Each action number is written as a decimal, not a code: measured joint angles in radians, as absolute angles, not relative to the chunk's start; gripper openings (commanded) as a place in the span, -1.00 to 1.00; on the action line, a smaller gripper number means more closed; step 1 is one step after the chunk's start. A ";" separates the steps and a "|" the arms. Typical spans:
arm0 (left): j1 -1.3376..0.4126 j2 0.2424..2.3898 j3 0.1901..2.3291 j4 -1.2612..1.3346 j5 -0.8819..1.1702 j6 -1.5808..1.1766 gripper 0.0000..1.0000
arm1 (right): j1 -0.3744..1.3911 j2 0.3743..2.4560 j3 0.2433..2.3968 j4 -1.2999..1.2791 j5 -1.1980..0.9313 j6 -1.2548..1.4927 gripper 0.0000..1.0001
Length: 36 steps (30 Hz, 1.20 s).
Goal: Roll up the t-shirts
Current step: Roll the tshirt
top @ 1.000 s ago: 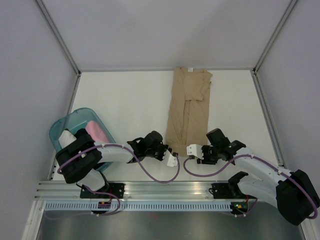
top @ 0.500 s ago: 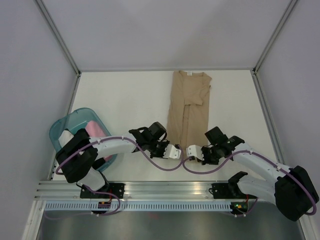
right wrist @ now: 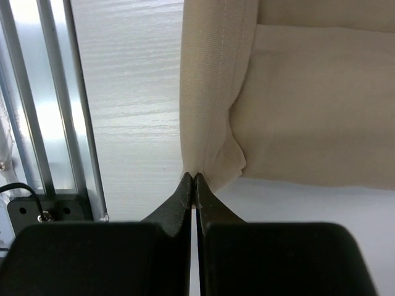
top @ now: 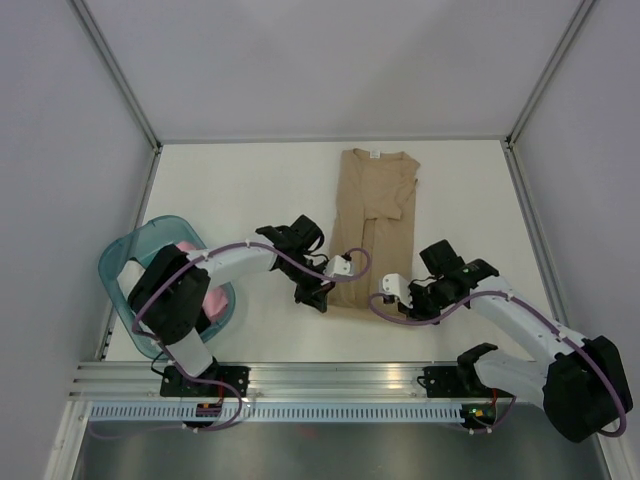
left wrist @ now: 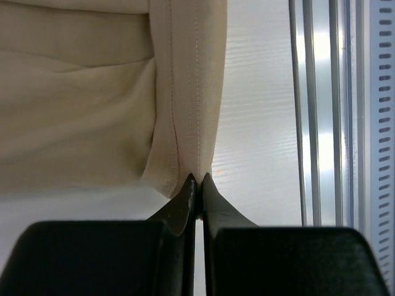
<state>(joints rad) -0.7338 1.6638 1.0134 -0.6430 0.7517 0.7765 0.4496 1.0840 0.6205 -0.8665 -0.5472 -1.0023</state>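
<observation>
Basket (top: 125,255), 9 o'clock: pink bundle (top: 186,247) inside | left pincer (left wrist: 199,179) and right pincer (right wrist: 194,177) each pinched tight on hem of shirt (top: 375,215)

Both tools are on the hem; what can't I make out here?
- Top view: the left arm covers most of the basket, so its contents can't be counted.
- Wrist views: the left tool and right tool show only hem corners of the tan t-shirt; frame edges cut the rest.
- Top view: the neck label is too small to read.

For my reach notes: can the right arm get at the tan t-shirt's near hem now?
Yes, it seems: the right gripper is shut on the tan t-shirt at its near hem corner, nothing blocking.
</observation>
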 measured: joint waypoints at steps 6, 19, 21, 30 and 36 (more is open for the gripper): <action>-0.670 1.757 1.089 -0.687 0.788 0.768 -0.95 | 0.400 1.089 0.620 -0.796 -0.542 -0.946 -0.99; -0.623 1.907 1.222 -0.720 0.784 0.717 -0.82 | 0.373 1.132 0.616 -0.596 -0.377 -0.780 -0.24; -0.618 1.917 1.225 -0.724 0.781 0.709 -0.79 | 0.368 1.132 0.610 -0.576 -0.351 -0.759 -0.17; -0.617 1.939 1.270 -0.731 0.743 0.638 -0.75 | 0.361 1.116 0.640 -0.592 -0.358 -0.768 -0.40; -0.617 1.942 1.275 -0.731 0.710 0.599 -0.68 | 0.372 1.113 0.645 -0.613 -0.500 -0.852 -0.55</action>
